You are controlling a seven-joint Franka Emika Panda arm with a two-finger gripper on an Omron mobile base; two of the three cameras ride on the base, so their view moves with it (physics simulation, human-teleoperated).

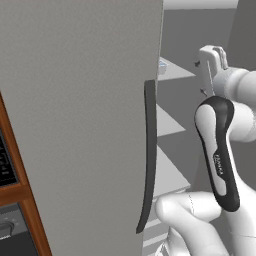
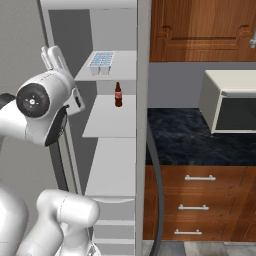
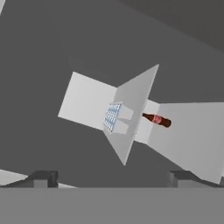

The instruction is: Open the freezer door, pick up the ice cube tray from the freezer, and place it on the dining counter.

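Ice cube tray (image 3: 113, 117) on top freezer shelf (image 2: 122, 65), ahead of gripper (image 3: 112, 177), well apart; jaws spread, empty; freezer door (image 1: 80, 125) open.

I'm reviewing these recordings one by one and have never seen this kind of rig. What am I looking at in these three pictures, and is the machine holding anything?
It is a white robot arm on a drivable base in a rendered kitchen. Two pictures come from cameras on the base, behind the arm to its left and right; the third looks along the hand.

The freezer door with its dark handle stands open, showing the freezer shelves. The ice cube tray sits on the upper shelf, and a brown bottle stands on the shelf below. In the hand view the jaws are spread apart and empty, pointing toward the tray.
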